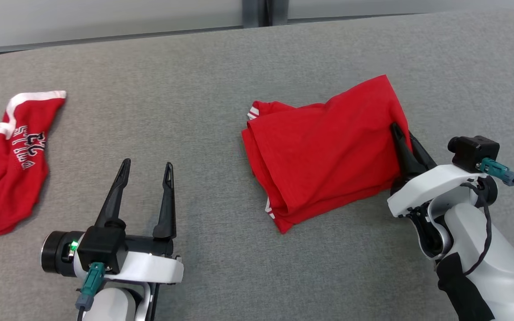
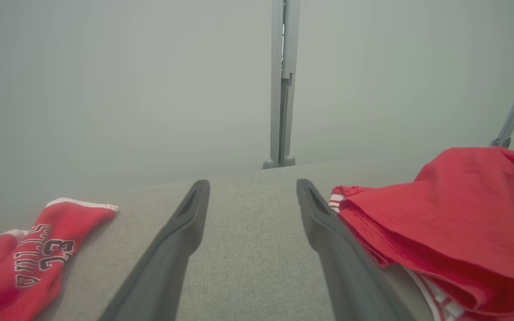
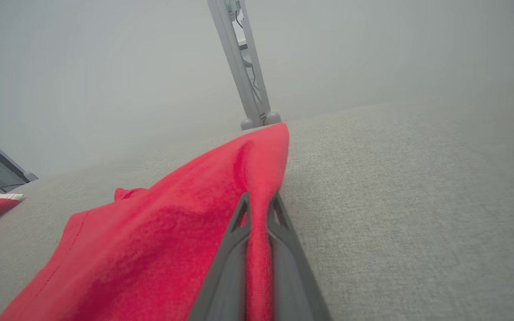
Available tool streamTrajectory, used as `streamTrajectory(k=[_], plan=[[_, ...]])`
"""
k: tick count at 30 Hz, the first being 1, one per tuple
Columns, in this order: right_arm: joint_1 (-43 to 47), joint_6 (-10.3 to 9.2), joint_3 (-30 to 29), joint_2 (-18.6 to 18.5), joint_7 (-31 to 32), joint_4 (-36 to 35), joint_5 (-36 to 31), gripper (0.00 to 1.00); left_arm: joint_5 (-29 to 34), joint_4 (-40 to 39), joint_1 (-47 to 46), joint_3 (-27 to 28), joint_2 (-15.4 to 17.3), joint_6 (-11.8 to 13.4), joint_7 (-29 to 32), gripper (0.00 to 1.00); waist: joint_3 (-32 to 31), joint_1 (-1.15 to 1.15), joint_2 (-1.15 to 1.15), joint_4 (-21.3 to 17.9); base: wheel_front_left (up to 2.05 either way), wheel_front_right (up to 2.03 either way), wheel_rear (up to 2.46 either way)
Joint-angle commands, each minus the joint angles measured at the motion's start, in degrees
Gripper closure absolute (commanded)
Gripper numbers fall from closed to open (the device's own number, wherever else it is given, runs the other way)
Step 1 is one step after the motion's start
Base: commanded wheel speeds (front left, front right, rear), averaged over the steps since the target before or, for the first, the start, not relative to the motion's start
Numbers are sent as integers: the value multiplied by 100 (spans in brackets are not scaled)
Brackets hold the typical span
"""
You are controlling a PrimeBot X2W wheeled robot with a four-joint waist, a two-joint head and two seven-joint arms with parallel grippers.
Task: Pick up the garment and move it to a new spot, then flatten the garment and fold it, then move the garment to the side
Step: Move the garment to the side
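Your garment [image 1: 324, 156] lay folded at centre right, seemingly finished; your right gripper [image 1: 402, 133] pinched its right edge, left gripper [image 1: 147, 165] gaped empty at lower left. Only the sideways move was left.

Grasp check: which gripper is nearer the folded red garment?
Right. The right gripper has jaws shut on the folded red cloth garment, at its right edge; the left gripper is open, apart, to its left.

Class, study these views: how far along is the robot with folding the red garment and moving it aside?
Done: the red garment lies folded in layers on the grey table. In hand: the right gripper is shut on its right edge. To do: moving it aside; the left gripper hangs open, apart from it.
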Motion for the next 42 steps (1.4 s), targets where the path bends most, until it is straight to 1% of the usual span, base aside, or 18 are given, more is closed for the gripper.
streamTrajectory(k=[1,9,12,18,24,27,32,33,34,36,38,42], plan=[[54,-2,-43,-7,-40,-30,-39,100,29,-20,-109,14,37,-44,-24,0,119,0,0,-181,0,0,0],[78,-2,-360,186,-40,-311,-350,100,177,2,-386,-68,116,-195,-24,0,351,0,0,-740,0,0,0],[83,-2,-441,225,-40,-395,-404,100,225,37,-490,-130,129,-249,-24,0,436,0,0,-890,0,0,0],[5,-2,-522,231,-41,-490,-478,100,312,65,-726,-246,156,-333,-24,0,691,0,0,-1058,0,0,0],[-335,-2,-834,109,-41,-650,-723,100,476,-148,-1030,-440,196,-400,-19,0,1110,0,0,-1101,0,0,0],[-579,-2,-1082,-9,-40,-710,-968,100,542,-415,-1228,-569,188,-440,79,0,1336,0,0,-1071,0,0,0],[-1015,-2,-1675,-319,-37,-789,-1471,100,669,-869,-1624,-754,190,-509,269,0,1785,0,0,-949,0,0,0],[-1102,-2,-1817,-406,-37,-801,-1590,100,691,-953,-1696,-785,188,-525,316,0,1888,0,0,-919,0,0,0],[-1265,-2,-2137,-558,-37,-812,-1775,100,724,-1089,-1823,-832,188,-543,367,0,2055,0,0,-869,0,0,0],[-1388,-2,-2454,-710,-37,-825,-1990,100,759,-1210,-1913,-881,187,-558,418,0,2195,0,0,-813,0,0,0],[-1485,-2,-2782,-882,-37,-822,-2162,100,784,-1327,-1984,-953,171,-554,414,0,2289,0,0,-737,0,0,0],[-1613,-2,-3341,-1104,-37,-813,-2500,100,818,-1547,-2037,-1070,140,-502,380,0,2356,0,0,-636,0,0,0]])
